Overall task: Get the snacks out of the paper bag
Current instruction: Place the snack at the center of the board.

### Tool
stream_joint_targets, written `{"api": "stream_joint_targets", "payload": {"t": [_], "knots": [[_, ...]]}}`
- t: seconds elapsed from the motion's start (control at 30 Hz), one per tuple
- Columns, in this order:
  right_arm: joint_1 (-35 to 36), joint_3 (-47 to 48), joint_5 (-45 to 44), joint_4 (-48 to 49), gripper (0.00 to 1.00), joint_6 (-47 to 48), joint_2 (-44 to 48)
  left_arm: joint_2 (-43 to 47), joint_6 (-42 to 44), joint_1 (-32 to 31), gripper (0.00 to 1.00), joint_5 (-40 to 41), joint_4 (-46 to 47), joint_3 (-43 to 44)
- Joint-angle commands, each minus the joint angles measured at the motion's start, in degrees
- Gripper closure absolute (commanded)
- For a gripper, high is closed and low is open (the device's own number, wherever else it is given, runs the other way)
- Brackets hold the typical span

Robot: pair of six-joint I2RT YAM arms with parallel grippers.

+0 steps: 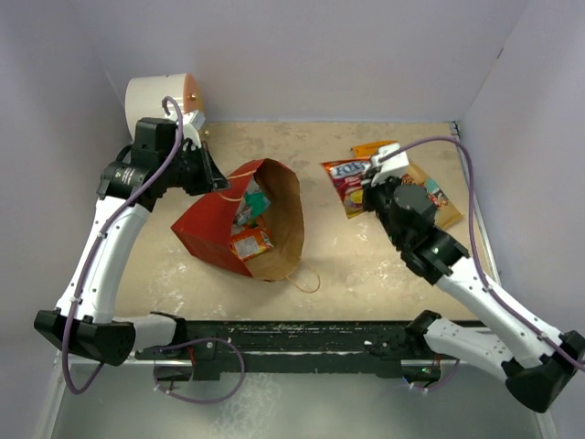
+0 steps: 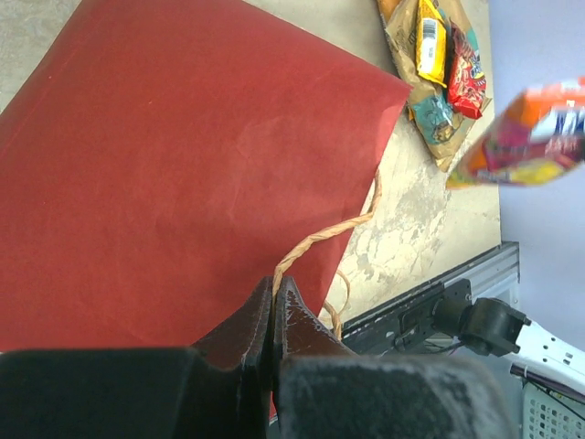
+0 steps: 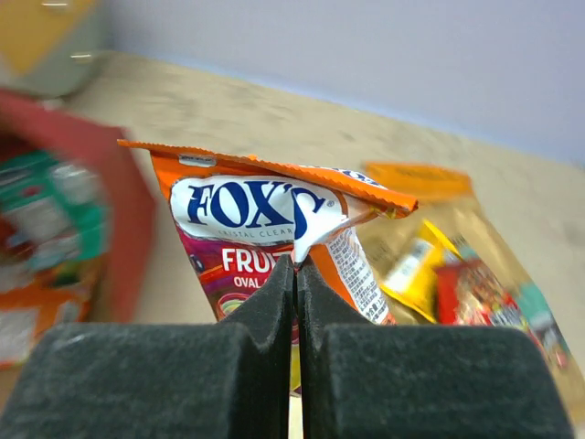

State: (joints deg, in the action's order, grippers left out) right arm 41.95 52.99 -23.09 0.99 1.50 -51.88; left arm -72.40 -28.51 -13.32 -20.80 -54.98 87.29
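The red paper bag [image 1: 206, 229] lies on its side at centre-left, its brown mouth open toward the right. A teal packet [image 1: 249, 206] and an orange packet [image 1: 249, 243] show inside it. My left gripper [image 1: 219, 183] is shut on the bag's tan string handle [image 2: 320, 240] at the fingertips [image 2: 276, 282], above the bag's red side [image 2: 164, 165]. My right gripper [image 1: 370, 180] is shut on a corner of an orange Fox's fruit candy packet [image 3: 247, 210] and holds it off the table, right of the bag. The packet also shows in the top view [image 1: 345, 178].
A tan-gold bag [image 1: 439, 199] with small candy packs on it and an orange flat packet [image 1: 375, 147] lie at the back right. A white cylinder [image 1: 160, 96] stands at the back left. The bag's other handle [image 1: 306, 279] lies near the front rail [image 1: 292, 334].
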Motion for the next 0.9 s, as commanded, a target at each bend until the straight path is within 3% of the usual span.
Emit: {"api": "stream_joint_targets", "payload": {"t": [0.0, 0.2, 0.37, 0.53, 0.8, 0.87], "knots": [[-13.5, 2.4, -4.7, 0.9, 1.0, -16.1, -5.4, -0.9, -0.2, -0.2, 1.0, 0.0, 2.3, 1.9], [-28.5, 11.8, 7.9, -1.7, 1.0, -35.8, -20.4, -2.3, 0.5, -0.2, 1.0, -1.3, 4.1, 1.8], [-34.5, 19.1, 12.7, -4.6, 1.0, -52.6, -32.3, -2.4, 2.8, -0.2, 1.0, -1.4, 3.5, 2.7], [-37.8, 22.7, 12.0, -7.1, 1.0, -64.9, -40.8, -1.2, 5.5, -0.2, 1.0, -1.7, 3.0, 2.8], [-41.0, 20.1, 10.2, -7.8, 0.99, -70.0, -45.6, 4.2, 5.9, -0.2, 1.0, -5.1, 6.5, -1.8], [-41.7, 19.8, 12.0, -8.8, 0.82, -68.4, -45.6, 5.4, 6.1, -0.2, 1.0, -4.4, 6.6, -2.6]]}}
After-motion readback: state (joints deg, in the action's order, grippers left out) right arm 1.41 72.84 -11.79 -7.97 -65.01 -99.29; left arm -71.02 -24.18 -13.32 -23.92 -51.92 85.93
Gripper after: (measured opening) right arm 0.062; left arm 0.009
